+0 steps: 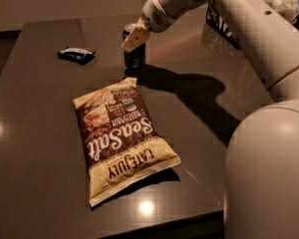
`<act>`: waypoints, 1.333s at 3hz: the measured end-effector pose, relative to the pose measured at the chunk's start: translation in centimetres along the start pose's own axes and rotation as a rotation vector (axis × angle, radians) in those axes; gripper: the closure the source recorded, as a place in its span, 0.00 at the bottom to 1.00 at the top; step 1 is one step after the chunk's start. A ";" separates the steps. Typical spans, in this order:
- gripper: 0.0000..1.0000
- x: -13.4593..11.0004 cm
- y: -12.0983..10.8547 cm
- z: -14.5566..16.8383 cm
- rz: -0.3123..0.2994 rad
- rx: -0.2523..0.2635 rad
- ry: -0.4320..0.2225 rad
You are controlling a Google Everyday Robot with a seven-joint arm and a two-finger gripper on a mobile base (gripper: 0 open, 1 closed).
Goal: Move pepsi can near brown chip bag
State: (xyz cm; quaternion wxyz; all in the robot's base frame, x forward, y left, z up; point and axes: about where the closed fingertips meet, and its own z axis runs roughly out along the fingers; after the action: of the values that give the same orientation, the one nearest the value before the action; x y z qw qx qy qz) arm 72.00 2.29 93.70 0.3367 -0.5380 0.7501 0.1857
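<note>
The pepsi can is a dark can with a silver top, upright at the table's far middle, just beyond the top edge of the brown chip bag. The bag lies flat in the middle of the table, cream and brown, printed "Sea Salt" and "Late July". My gripper reaches in from the upper right and is shut on the upper part of the can, with one cream finger across its front. The can's base is at or just above the table top.
A small flat dark wrapper lies at the far left of the dark table. My white arm spans the upper right and its big body fills the lower right. A dark rack stands at the far right.
</note>
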 end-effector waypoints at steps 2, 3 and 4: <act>1.00 -2.8 5.8 1.5 -0.154 -0.099 -0.009; 0.84 -2.9 7.7 2.5 -0.207 -0.113 0.003; 0.59 -2.6 9.2 3.2 -0.235 -0.104 0.009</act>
State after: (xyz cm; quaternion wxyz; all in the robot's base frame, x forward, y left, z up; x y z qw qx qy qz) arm 64.86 9.31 92.51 0.3245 -0.6396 0.6729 0.1814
